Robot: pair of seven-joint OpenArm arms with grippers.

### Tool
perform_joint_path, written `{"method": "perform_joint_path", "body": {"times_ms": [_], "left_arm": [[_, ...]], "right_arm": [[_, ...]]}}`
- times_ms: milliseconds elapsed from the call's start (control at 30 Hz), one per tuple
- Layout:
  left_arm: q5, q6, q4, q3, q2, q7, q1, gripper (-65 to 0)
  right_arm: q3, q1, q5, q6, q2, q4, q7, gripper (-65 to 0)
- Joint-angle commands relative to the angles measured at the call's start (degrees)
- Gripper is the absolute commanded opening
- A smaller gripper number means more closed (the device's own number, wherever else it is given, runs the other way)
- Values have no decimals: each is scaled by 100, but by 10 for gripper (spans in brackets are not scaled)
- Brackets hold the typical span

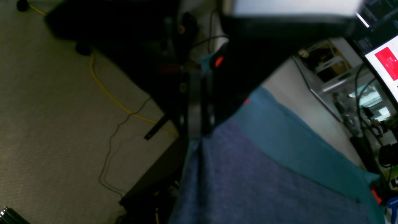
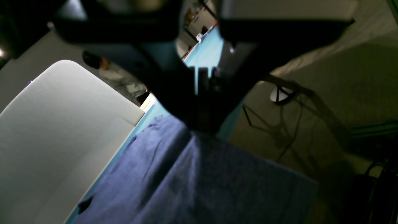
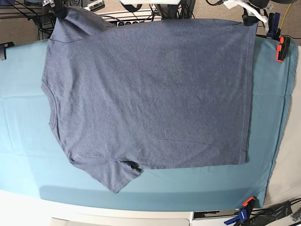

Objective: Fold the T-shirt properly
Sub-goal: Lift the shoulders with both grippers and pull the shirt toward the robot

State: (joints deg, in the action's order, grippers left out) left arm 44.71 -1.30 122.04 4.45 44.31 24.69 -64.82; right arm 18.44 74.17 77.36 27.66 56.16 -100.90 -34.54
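The T-shirt [image 3: 150, 94] lay spread flat across the teal table cloth [image 3: 28, 141], plain side up, neck towards the base view's left and hem towards its right, its far edge drawn up to the table's back edge.

Both arms worked that far edge. The left gripper [image 3: 249, 20] sat at the hem corner, the right gripper [image 3: 59, 12] at the sleeve and shoulder corner.

Step in hand, as I judged it: holding the far edge in place. To do it well, both corners should be held still, the cloth kept taut between them so no slack ripples in.

Left gripper [image 1: 199, 124]: jaws pressed together, with blue-grey fabric running straight up into them, a pinch on the shirt's edge. Right gripper [image 2: 203, 124]: likewise closed tight, the shirt gathering to a peak right at its tips.
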Motion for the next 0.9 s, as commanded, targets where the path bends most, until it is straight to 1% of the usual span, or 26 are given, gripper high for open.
{"method": "perform_joint_path", "body": {"times_ms": [0,100,233,400,533,700,867], "left_arm": [[28,-94,83,-24,46,44,-87,-650],[28,-192,83,-24,48,50,-90,-650],[28,-192,83,-24,50,140,-87,-650],[31,-192,83,-24,50,122,-48,-650],[26,-190,83,-24,48,129,188,-650],[7,-190,83,-24,48,122,308,-650],[11,-192,83,-24,50,122,308,-650]], "right_arm": [[-11,83,22,101,33,-42,-109,-650],[-11,83,22,138,-9,-42,-109,-650],[0,83,20,138,-122,-42,-79,-650],[63,83,24,138,-125,-42,-17,-650],[61,83,0,140,-142,-98,-20,-650],[63,48,-149,133,-140,-474,31,-650],[63,-378,-310,120,-140,-986,37,-650]]}}
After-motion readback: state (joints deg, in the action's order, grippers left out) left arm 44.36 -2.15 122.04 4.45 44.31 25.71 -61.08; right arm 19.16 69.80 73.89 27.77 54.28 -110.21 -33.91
